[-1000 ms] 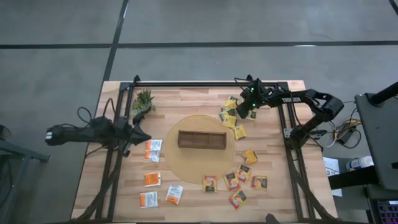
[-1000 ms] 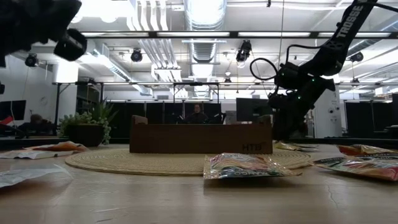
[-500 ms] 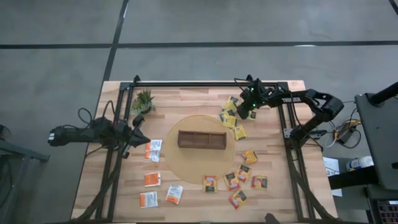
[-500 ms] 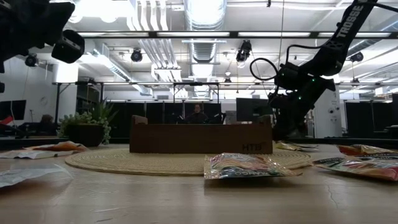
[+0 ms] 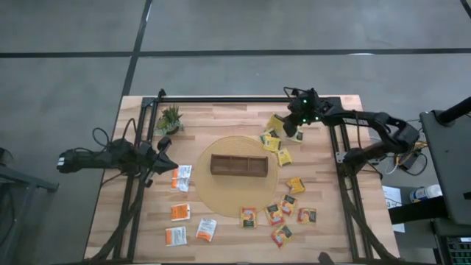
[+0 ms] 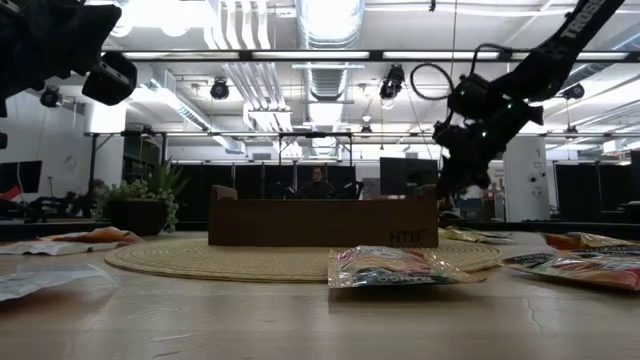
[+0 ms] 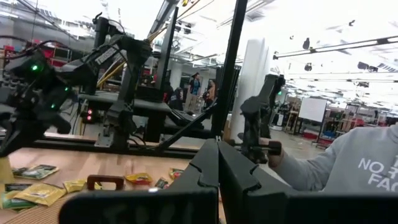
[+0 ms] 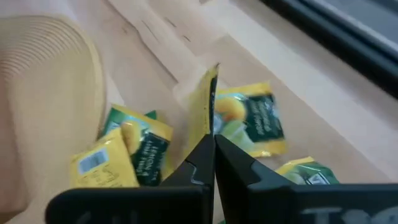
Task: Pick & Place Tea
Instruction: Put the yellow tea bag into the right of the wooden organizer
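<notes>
Right wrist view shows my right gripper [image 8: 213,140] clamped on a yellow-green sachet [image 8: 205,102], pinched by one edge so it stands on end, clear of the other yellow-green sachets [image 8: 252,118] lying flat below. From above, that places me at about one o'clock from the wooden tray [image 5: 238,165]. Holding it edgewise should let it slide into a narrow tray compartment, I judge. My left gripper [image 5: 168,160] waits at nine o'clock from the tray, fingers together and holding nothing, near the white-and-orange sachets [image 5: 181,177].
</notes>
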Controlling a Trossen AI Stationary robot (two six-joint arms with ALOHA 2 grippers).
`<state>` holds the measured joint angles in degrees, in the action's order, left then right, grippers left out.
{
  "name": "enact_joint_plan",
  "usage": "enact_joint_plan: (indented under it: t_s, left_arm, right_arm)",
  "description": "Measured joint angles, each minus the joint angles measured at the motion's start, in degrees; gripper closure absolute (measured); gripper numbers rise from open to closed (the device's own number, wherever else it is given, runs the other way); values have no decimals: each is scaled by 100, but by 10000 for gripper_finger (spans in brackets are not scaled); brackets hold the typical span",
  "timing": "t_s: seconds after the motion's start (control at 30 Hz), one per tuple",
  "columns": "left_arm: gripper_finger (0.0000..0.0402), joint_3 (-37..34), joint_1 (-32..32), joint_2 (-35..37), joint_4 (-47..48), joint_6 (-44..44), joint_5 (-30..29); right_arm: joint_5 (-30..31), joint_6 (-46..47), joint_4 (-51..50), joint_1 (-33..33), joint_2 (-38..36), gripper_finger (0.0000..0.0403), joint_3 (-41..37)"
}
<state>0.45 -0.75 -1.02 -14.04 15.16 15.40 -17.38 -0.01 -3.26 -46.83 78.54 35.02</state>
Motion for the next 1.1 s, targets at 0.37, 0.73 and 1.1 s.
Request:
enact_joint_plan:
  t_s: [0.37,0.73,1.1]
  left_arm:
    - [402,-2,0,-22,-3,2,-2]
    - [402,-4,0,-22,-2,7,-2]
    - [402,-7,0,-22,-2,9,-4]
  right_arm:
    - [150,-24,-442,562,-1458,395,-141]
    - [150,-22,-828,1282,-2231,395,-141]
    - [450,-18,-1140,1283,-2074,394,-150]
